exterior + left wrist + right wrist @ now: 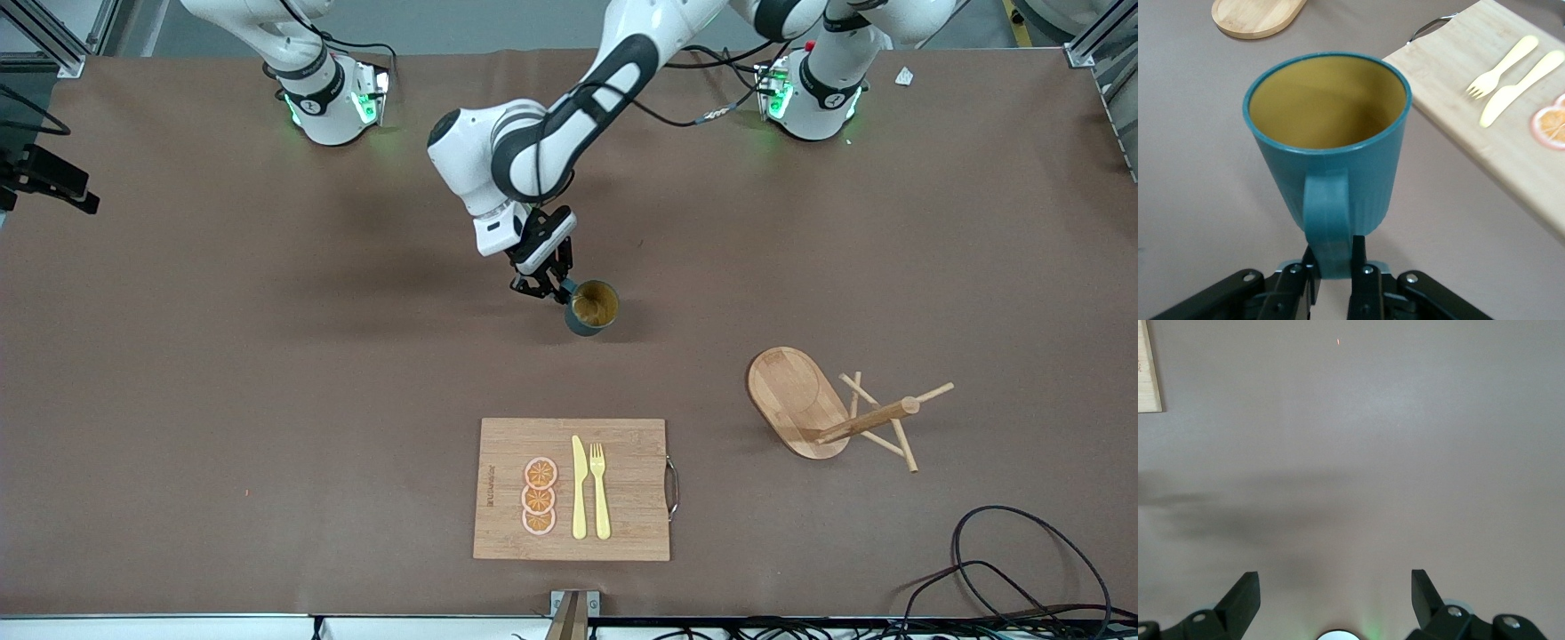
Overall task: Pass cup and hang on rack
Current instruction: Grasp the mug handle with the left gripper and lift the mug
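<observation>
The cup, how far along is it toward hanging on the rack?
Done: the left tool is shut on the handle of the cup, held over the table's middle. In hand: carrying it. Left: the rack has no cup on its pegs, so hanging remains. The right tool is open and waits above bare table.
</observation>
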{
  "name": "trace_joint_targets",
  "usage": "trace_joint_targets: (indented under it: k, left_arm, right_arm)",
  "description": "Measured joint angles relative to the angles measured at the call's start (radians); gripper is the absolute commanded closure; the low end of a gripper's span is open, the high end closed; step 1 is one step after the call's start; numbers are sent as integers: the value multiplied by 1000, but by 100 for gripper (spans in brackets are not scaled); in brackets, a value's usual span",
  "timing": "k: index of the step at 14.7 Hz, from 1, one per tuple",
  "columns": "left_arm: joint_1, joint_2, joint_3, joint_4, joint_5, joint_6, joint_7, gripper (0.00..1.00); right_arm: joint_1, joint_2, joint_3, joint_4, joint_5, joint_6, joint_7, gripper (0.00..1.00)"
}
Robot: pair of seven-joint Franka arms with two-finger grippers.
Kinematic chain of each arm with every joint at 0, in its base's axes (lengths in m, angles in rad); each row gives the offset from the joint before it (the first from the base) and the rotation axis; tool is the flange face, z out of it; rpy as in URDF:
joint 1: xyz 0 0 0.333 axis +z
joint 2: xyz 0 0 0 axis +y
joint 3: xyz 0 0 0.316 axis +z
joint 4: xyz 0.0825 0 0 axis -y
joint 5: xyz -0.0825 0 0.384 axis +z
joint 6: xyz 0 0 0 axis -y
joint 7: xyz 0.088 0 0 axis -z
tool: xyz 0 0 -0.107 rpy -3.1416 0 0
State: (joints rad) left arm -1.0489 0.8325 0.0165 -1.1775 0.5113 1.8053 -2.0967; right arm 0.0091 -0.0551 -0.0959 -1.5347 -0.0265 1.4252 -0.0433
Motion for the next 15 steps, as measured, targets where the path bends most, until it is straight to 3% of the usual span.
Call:
trace_joint_targets:
  k: [7, 15]
  left_arm:
    - [190, -228, 2, -3, -352, 4, 255, 99]
    - [377, -340, 3, -18, -756, 6, 511, 99]
  right_arm:
    - [0, -36, -1, -4, 0, -38, 0, 0]
    - [0, -41, -1, -15, 1, -39, 0, 0]
